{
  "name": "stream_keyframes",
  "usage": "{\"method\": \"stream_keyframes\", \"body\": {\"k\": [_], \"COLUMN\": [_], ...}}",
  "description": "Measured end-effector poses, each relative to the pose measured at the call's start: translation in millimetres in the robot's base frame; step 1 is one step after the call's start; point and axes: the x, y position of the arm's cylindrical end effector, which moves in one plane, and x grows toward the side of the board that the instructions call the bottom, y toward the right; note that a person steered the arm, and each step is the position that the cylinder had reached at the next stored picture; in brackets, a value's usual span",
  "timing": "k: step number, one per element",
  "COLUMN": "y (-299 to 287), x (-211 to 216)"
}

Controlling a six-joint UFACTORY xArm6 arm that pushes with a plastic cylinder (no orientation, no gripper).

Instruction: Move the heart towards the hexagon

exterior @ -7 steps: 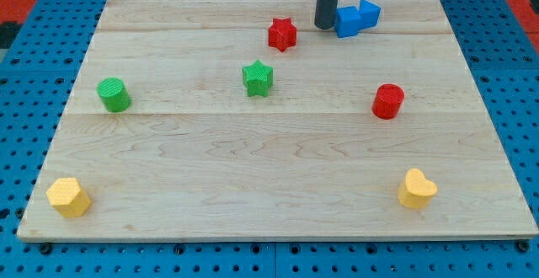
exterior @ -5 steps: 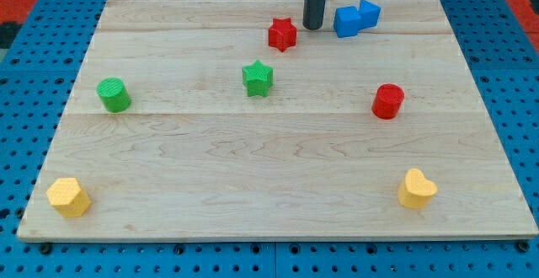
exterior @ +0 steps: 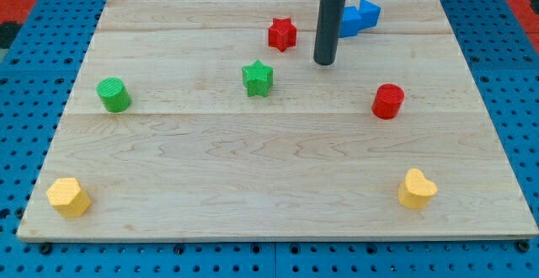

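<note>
The yellow heart (exterior: 417, 189) lies near the board's bottom right corner. The yellow hexagon (exterior: 67, 196) lies near the bottom left corner. My tip (exterior: 324, 61) is in the upper middle of the board, between the red star (exterior: 283, 34) and the red cylinder (exterior: 388, 101), far above and left of the heart. The rod touches no block and covers part of the blue blocks (exterior: 357, 17).
A green star (exterior: 258, 78) sits left of my tip. A green cylinder (exterior: 113, 94) stands at the left. The two blue blocks sit at the top edge of the wooden board (exterior: 269, 160), which rests on a blue pegboard.
My tip has moved from beside the blue blocks at the top down towards the view's bottom. No block has moved.
</note>
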Motion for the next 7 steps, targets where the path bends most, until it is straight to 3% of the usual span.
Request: {"method": "stream_keyframes", "body": {"k": [1,2,3,4,5,6,7], "y": [-19.0,14.8,134.1,202.5,109.9,-43.7,-3.7], "x": [32.5,121.5,147.3,187.3,205.5,222.2,214.5]}}
